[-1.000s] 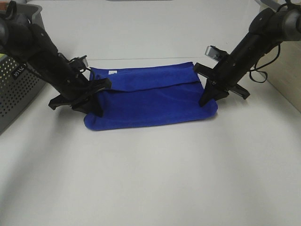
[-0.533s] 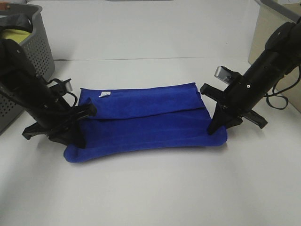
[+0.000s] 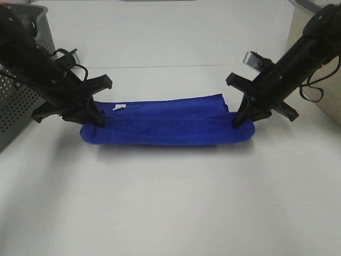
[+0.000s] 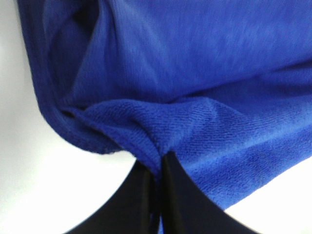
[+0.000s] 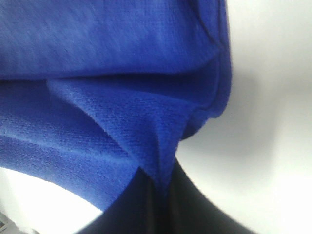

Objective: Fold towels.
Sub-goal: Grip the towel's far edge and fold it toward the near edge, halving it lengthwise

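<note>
Towel (image 3: 168, 125) lay across the middle of the tabletop (image 3: 170, 208) as a long, narrow band running from left to right. Its white tag (image 3: 118, 108) showed on the far edge, close to the left end. The near side was a rounded fold, and some layers were stacked over it.

The left end effector (image 3: 98, 121) was pressed together on the cloth at the left end. In its wrist view the two black fingers (image 4: 183, 195) met on a pinched ridge of the plush, with almost no gap between them. The right end effector (image 3: 236, 125) held the right end in the same way. Its wrist view showed a peak of cloth drawn into the closed tips.

I judge that both ends were pinched at once so that the lifted edge would stay straight and level over its whole length. A grip at only one end would let the other end sag or twist. The two arms stood well apart, which kept the band stretched and free of big wrinkles. The lengthwise fold seemed to be under way and not yet laid flat, since the pinched corners sat a little above the rest.

A grey basket (image 3: 18, 101) stood at the far left, apart from the towel.
</note>
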